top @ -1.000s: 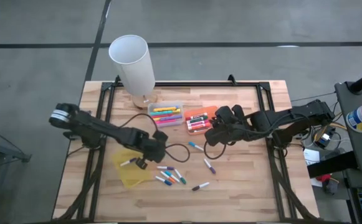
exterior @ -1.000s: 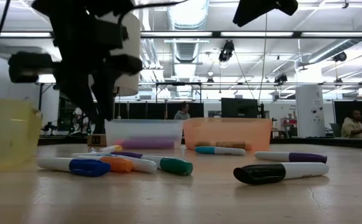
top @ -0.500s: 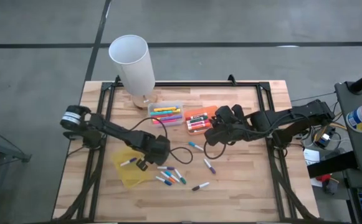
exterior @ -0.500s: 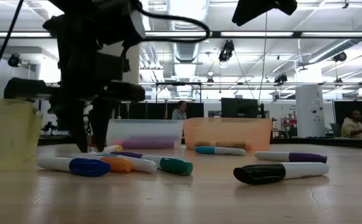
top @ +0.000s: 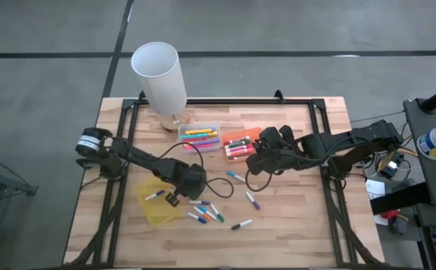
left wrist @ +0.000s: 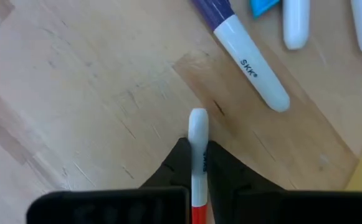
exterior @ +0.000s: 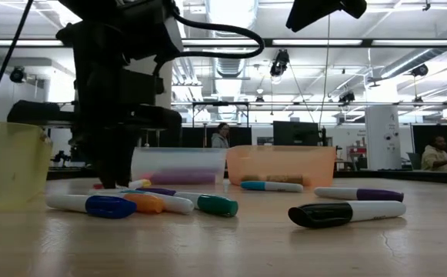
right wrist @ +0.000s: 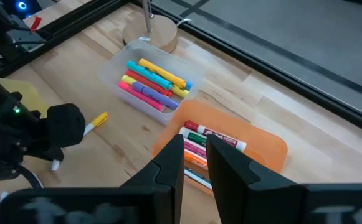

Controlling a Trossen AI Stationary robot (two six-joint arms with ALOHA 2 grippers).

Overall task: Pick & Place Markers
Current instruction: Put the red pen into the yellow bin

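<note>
Several markers (top: pixel 211 212) lie loose on the wooden table, among them a blue-capped one (exterior: pixel 92 205), a green-capped one (exterior: pixel 208 203) and a black-capped one (exterior: pixel 346 213). My left gripper (top: pixel 177 196) stands over the table beside the yellow tray (top: pixel 154 210), shut on a white marker with a red cap (left wrist: pixel 197 155). A purple-capped marker (left wrist: pixel 246 59) lies just beyond it. My right gripper (right wrist: pixel 196 155) hangs above the orange tray (right wrist: pixel 261 152), its fingers a narrow gap apart with nothing between them. My left gripper pinches the white barrel (left wrist: pixel 197 163) of the red-capped marker between its two fingers. The fingers come steeply from above. The marker runs along the gap, and its white end (left wrist: pixel 197 118) sticks out past the fingertips, low over the wood. I cannot tell whether it rests on the table.
A clear tray (top: pixel 199 137) holds yellow, pink and purple markers and the orange tray (top: pixel 238 145) holds others. One marker (top: pixel 155 194) lies in the yellow tray. A tall white cylinder (top: pixel 160 75) stands at the far edge. A cable (top: pixel 216 184) loops across the middle.
My left gripper has come down to the table beside the yellow tray, tipped more steeply downward, and shut its fingers on the red-capped marker. The loose markers have kept their places.
</note>
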